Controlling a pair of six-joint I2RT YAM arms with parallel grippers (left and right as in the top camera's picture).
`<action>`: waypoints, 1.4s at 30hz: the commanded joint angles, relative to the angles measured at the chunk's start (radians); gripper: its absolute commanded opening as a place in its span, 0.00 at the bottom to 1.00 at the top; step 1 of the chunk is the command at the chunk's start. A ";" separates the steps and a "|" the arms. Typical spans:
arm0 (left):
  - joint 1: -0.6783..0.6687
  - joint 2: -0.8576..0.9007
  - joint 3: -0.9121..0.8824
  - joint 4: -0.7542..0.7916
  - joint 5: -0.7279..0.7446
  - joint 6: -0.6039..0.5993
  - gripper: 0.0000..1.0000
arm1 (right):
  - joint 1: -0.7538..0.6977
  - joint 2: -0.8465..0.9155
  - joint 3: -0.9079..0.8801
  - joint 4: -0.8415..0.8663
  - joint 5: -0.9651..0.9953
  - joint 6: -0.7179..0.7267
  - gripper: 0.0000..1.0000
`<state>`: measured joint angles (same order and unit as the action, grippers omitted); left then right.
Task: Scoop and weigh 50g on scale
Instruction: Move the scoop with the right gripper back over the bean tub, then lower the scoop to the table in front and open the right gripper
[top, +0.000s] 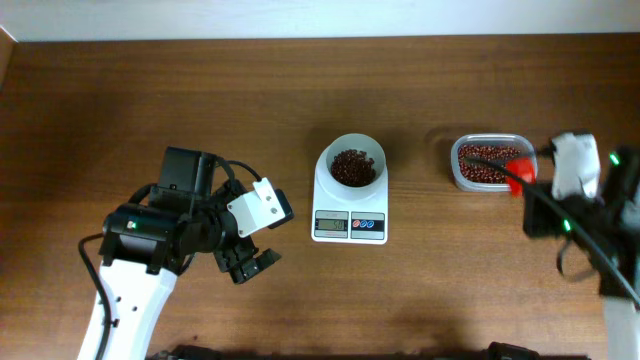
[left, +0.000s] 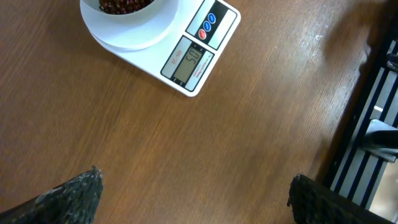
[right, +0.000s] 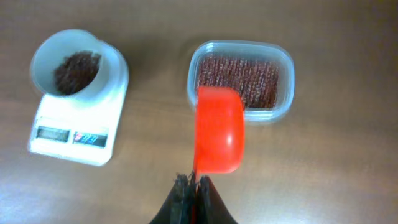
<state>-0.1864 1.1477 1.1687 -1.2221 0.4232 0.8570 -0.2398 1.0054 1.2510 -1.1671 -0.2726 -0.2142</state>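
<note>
The scale (top: 349, 212) sat near the middle of the table (top: 120, 90), its white bowl (top: 351, 163) on the platform with a small heap of red-brown beans (top: 352, 167) inside. The left gripper (top: 253, 266) hovered to the left of it, jaws spread wide with nothing between them. Off to the right, the right gripper (right: 193, 183) was clamped on the handle of a red scoop (right: 217, 129), which hung over the edge of the clear tub (right: 281, 68) of beans.

- On the display (left: 188, 62) of the scale (left: 155, 61), faint digits resembling "50" are seen in the left wrist view.
- The small print beside it and the marks on the buttons (left: 207, 25) cannot be read.
</note>
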 joint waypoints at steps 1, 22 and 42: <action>0.006 -0.008 -0.003 -0.002 0.018 0.008 0.99 | -0.072 -0.085 0.010 -0.122 -0.151 0.072 0.04; 0.006 -0.008 -0.003 -0.002 0.018 0.008 0.99 | -0.117 -0.225 -0.890 0.485 -0.435 0.597 0.04; 0.006 -0.008 -0.003 -0.002 0.018 0.008 0.99 | -0.117 -0.225 -0.922 0.484 -0.133 0.588 0.55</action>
<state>-0.1864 1.1481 1.1683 -1.2224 0.4232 0.8570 -0.3531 0.7860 0.3382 -0.6804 -0.4694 0.3725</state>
